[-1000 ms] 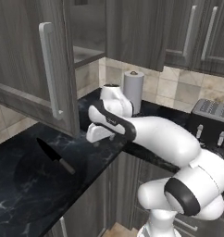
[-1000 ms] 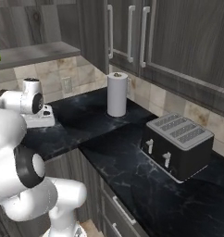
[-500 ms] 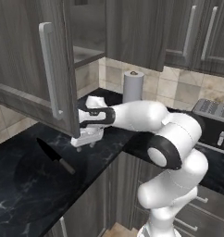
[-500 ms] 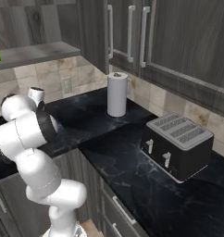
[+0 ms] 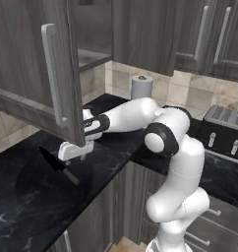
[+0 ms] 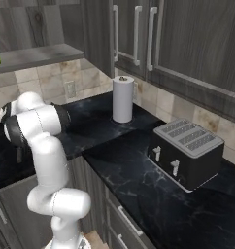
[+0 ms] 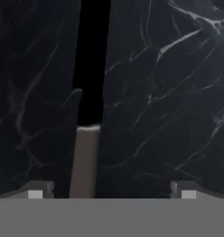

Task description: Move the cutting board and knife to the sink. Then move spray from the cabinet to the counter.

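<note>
Knife (image 7: 88, 134) on counter (image 7: 169, 92), handle at seven o'clock inside gripper (image 7: 111, 190); jaws spread wide, gripping nothing.

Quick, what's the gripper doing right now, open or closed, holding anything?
Gripper: open, holding nothing, poised over the knife on the counter.

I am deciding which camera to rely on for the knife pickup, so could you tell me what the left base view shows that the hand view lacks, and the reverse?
Left base view alone: the open cabinet door, the paper towel roll, the toaster, and the arm reaching down towards the knife. Hand view alone: the open gripper with the knife's grey handle nearer its left fingertip, blade pointing away. Both share the knife lying on the counter.
</note>
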